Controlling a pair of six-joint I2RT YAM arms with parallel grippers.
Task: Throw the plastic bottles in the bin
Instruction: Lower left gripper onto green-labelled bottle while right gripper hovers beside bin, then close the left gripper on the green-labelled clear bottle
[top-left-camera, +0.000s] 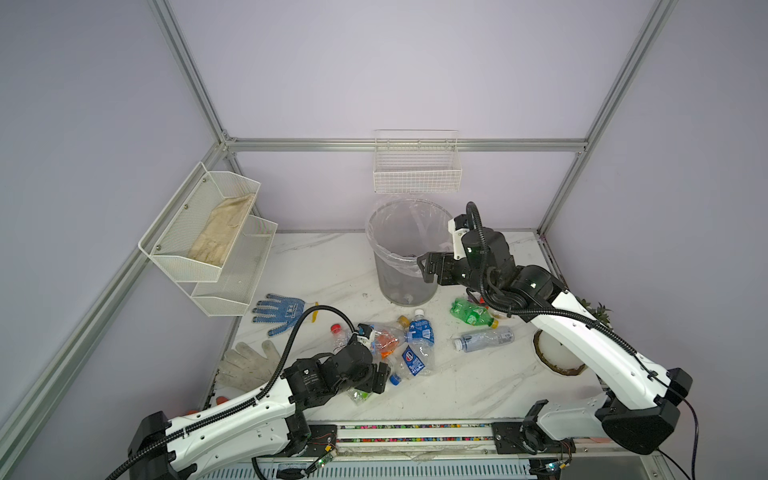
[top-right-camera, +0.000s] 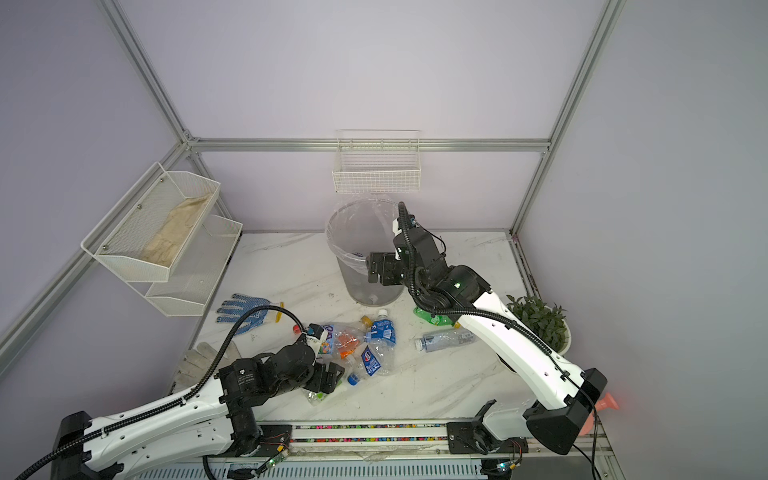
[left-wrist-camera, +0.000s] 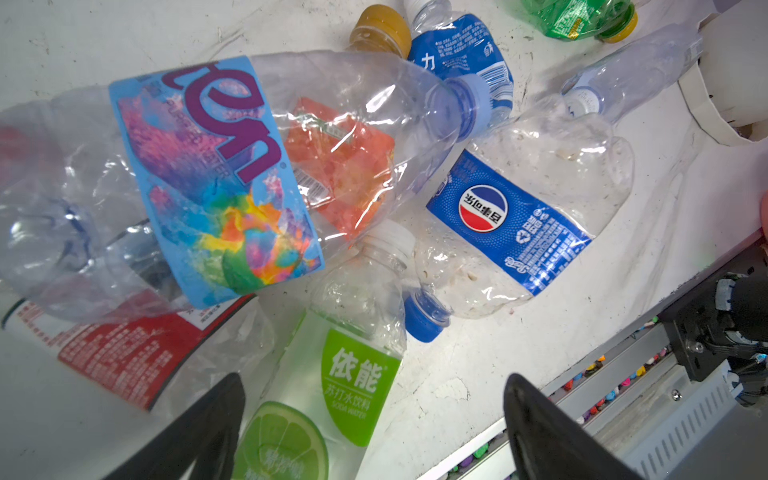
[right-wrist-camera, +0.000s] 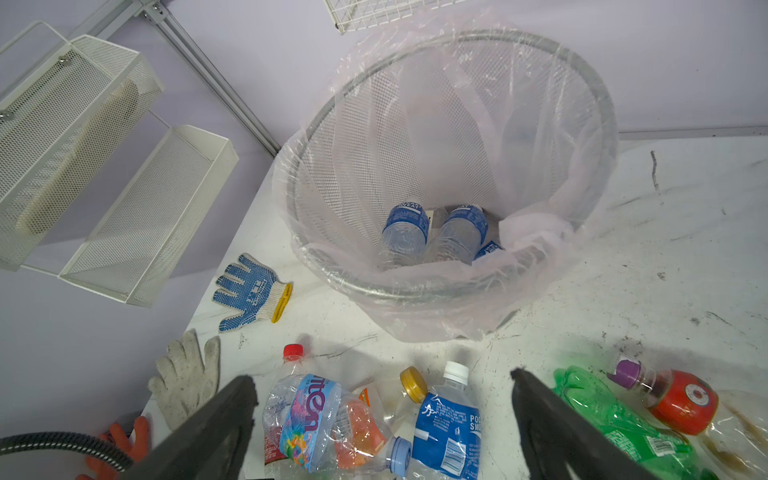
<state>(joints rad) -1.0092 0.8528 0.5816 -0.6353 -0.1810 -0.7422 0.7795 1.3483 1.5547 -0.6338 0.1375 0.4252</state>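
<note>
Plastic bottles (top-left-camera: 415, 338) lie scattered on your marble table (top-left-camera: 478, 386), just in front of the bin (top-left-camera: 401, 282). A few blue-labelled bottles (right-wrist-camera: 405, 232) rest inside the bin. Your left gripper (left-wrist-camera: 374, 392) hangs low over the pile, jaws spread wide. A lime-labelled bottle (left-wrist-camera: 353, 374) lies between them, not gripped. Your right gripper (right-wrist-camera: 382, 378), also spread and empty, hovers raised beside the bin's rim.

The bin (top-left-camera: 399, 286) stood at the back of the table (top-left-camera: 478, 390), some bottles (right-wrist-camera: 405, 232) inside it. Other bottles (top-left-camera: 419, 332) lay clustered before it, two gloves (top-left-camera: 277, 312) to their left.
</note>
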